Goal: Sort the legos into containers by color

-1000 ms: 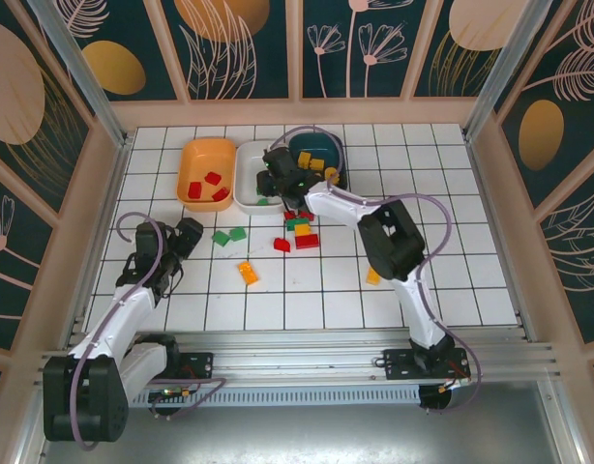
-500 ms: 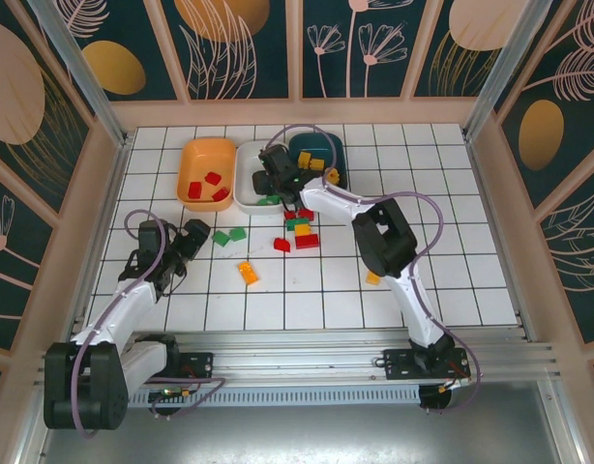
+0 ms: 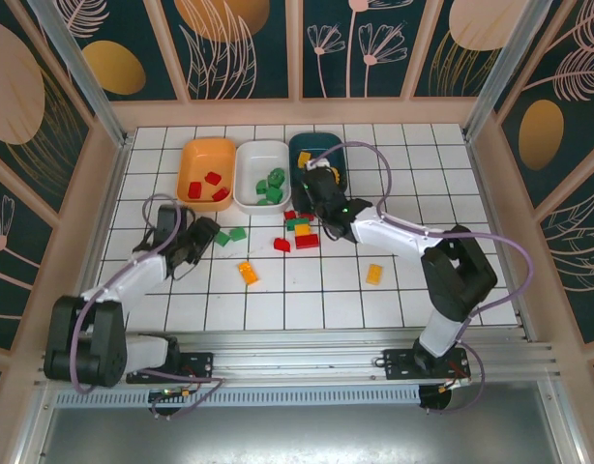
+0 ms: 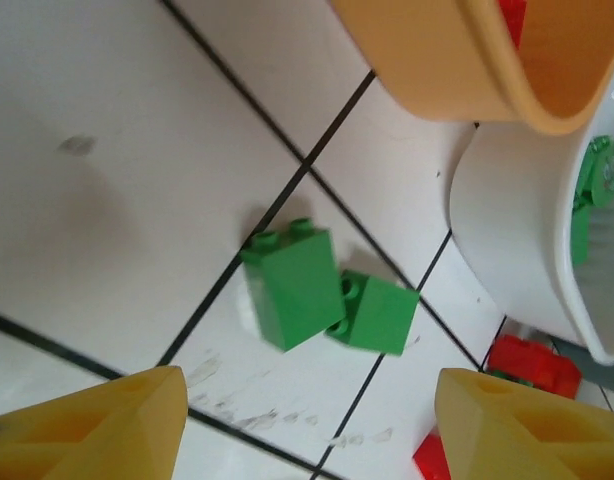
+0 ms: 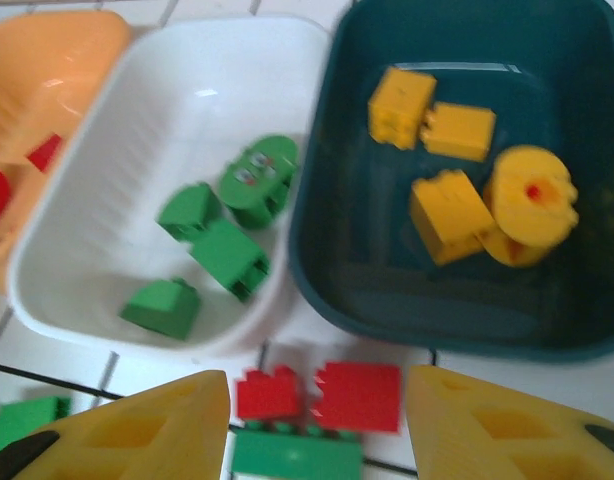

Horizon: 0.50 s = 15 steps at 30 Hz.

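Tiled table [image 3: 452, 193]; left gripper [image 4: 307, 400] spread, green legos [image 4: 292, 285] just ahead, apparently untouched; right gripper [image 5: 317, 385] spread.

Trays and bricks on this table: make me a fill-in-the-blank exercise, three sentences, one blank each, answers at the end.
1. The white tray holds only ____ bricks.
2. The dark teal tray holds ____ bricks.
3. Beneath the left hand, ____ green bricks lie on the table.
Missing words: green; yellow; two.
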Available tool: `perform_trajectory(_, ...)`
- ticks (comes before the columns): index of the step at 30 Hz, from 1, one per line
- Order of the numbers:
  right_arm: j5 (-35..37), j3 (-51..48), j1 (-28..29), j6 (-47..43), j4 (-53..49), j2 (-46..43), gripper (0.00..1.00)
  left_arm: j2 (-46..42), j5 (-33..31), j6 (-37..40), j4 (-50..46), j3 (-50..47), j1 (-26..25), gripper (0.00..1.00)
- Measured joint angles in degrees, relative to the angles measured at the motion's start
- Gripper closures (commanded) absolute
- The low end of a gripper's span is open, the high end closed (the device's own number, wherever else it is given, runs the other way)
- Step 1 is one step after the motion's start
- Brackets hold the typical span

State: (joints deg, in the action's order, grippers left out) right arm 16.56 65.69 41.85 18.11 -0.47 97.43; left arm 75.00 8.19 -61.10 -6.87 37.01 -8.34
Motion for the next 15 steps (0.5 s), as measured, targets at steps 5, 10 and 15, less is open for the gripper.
perform_trajectory(5, 1.0, -7.2, -1.6, 1.4, 0.3, -1.9, 0.51, 6.9, -3.2, -3.1, -5.6, 11.7, -1.4, 0.56)
perform_trajectory(10, 1.6, -12.4, -3.3, 2.2, 0.4, -7.3, 0.50, 17.2, -2.9, -5.0, -13.2, 19.2, -1.9, 0.57)
perform_trajectory(15, 1.6, -15.5, -5.7, 3.1, 2.2, -13.9, 0.49, 21.9, -2.7, -5.6, -18.9, 21.4, -2.0, 0.50)
